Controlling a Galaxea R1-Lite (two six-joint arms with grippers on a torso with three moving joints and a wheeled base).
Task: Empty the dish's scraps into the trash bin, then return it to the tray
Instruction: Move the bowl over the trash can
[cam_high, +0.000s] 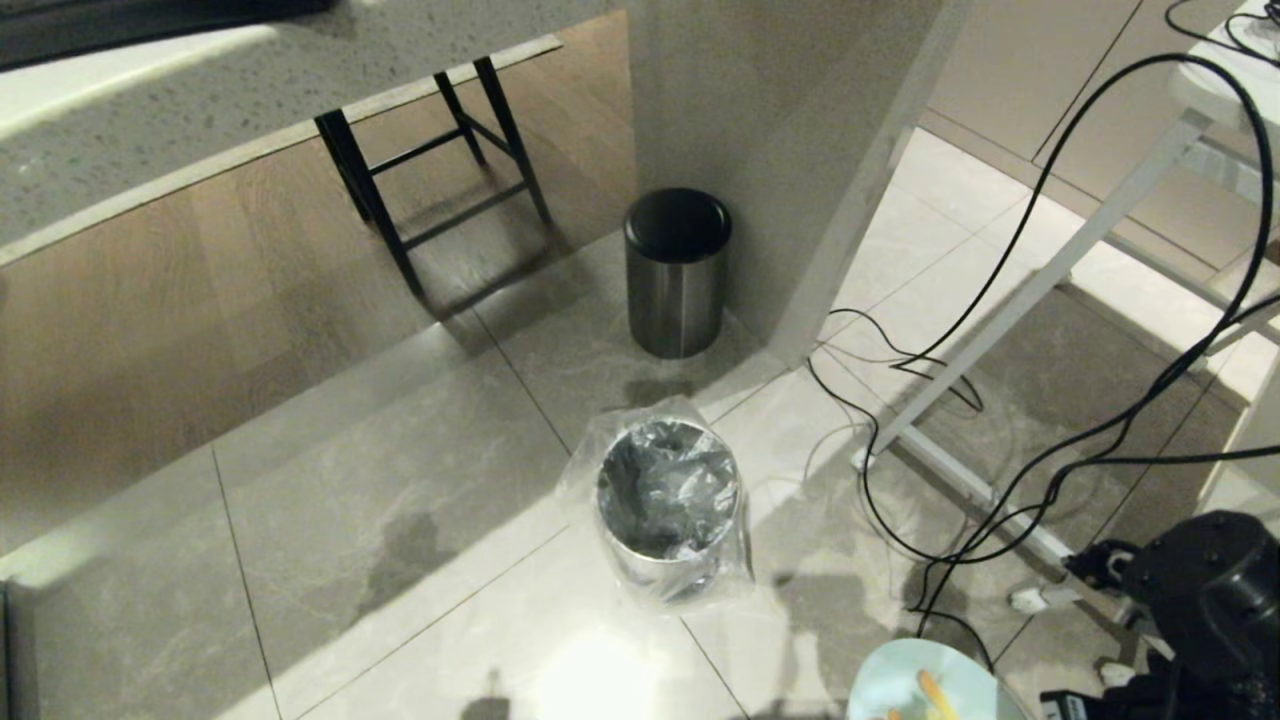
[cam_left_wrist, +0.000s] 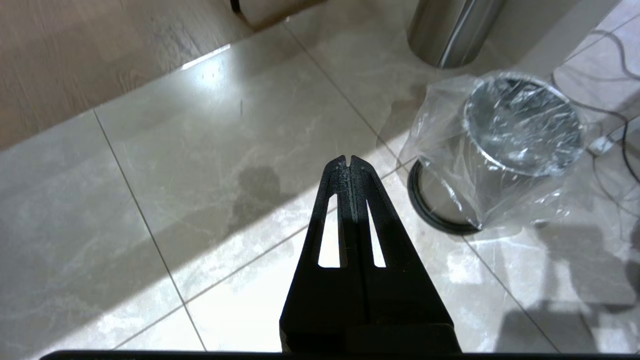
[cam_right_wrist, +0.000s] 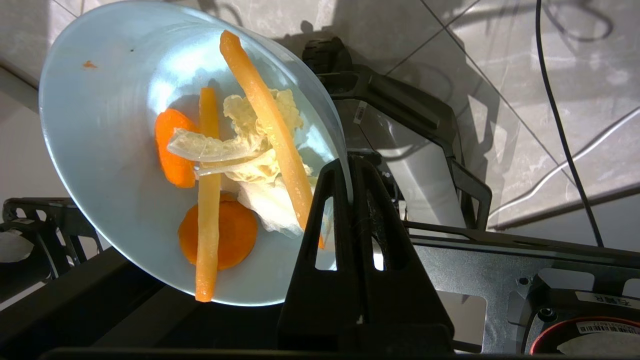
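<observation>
My right gripper (cam_right_wrist: 348, 162) is shut on the rim of the dish (cam_right_wrist: 115, 130), a pale blue bowl. The scraps (cam_right_wrist: 235, 165) lie inside it: orange slices, long yellow-orange strips and pale leafy bits. In the head view the dish (cam_high: 905, 680) shows at the bottom edge, right of and nearer than the trash bin (cam_high: 668, 505). That small metal bin, lined with a crinkly clear bag, stands on the tiled floor. It also shows in the left wrist view as the trash bin (cam_left_wrist: 520, 145), right of my left gripper (cam_left_wrist: 349, 160), which hangs shut and empty over the floor. The tray is out of view.
A steel cylinder bin with a black lid (cam_high: 677, 275) stands behind the lined bin, against a pillar. Black cables (cam_high: 1000, 440) trail over the floor on the right by a white frame leg (cam_high: 1010, 320). A black stool frame (cam_high: 430, 170) stands at the back, under a speckled counter (cam_high: 200, 100).
</observation>
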